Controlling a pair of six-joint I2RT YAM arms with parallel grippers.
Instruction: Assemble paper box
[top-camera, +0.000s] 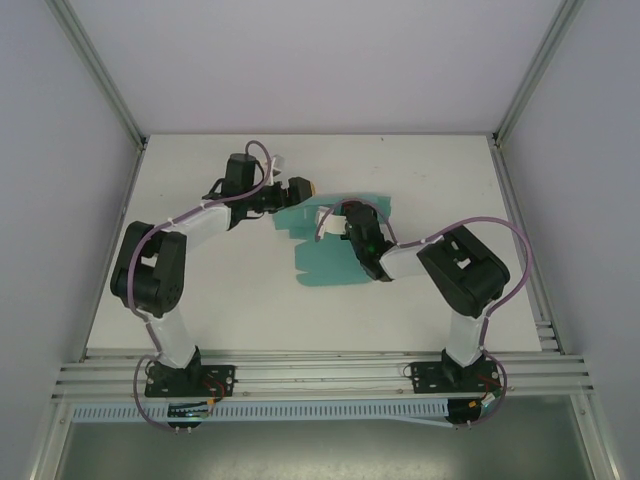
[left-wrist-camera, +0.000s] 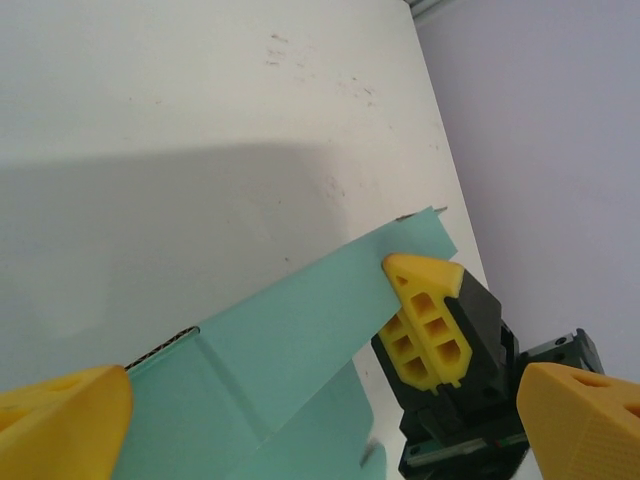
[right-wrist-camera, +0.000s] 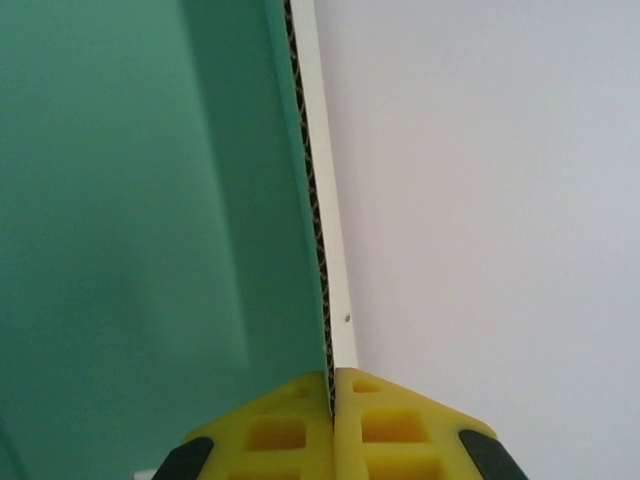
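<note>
Surface: white table (top-camera: 430, 170), bare apart from the card. Pale walls (top-camera: 320, 60) on three sides, aluminium posts (top-camera: 100, 70) at the corners, and a slotted rail (top-camera: 320, 375) along the 6 o'clock edge carrying both arm bases.

Top view: the paper box (top-camera: 325, 255) is a flat teal die-cut sheet near the table's centre. The left gripper (top-camera: 300, 190) is at the sheet's 11 o'clock corner. The right gripper (top-camera: 348, 215) is over its 12 o'clock edge.

Left wrist view adds faint scuff marks (left-wrist-camera: 275, 45) on the table top and a lifted flap of the paper box (left-wrist-camera: 300, 320) casting shadow. The left gripper (left-wrist-camera: 325, 385) is spread wide, with a yellow finger in each bottom corner and the card between them, untouched. The right gripper (left-wrist-camera: 420, 300) pinches the flap's 3 o'clock end.

Right wrist view adds the card's fluted cut edge (right-wrist-camera: 320, 250) seen end-on. The right gripper (right-wrist-camera: 333, 400) is clamped tight on the sheet's edge, with the teal face at 9 o'clock.
</note>
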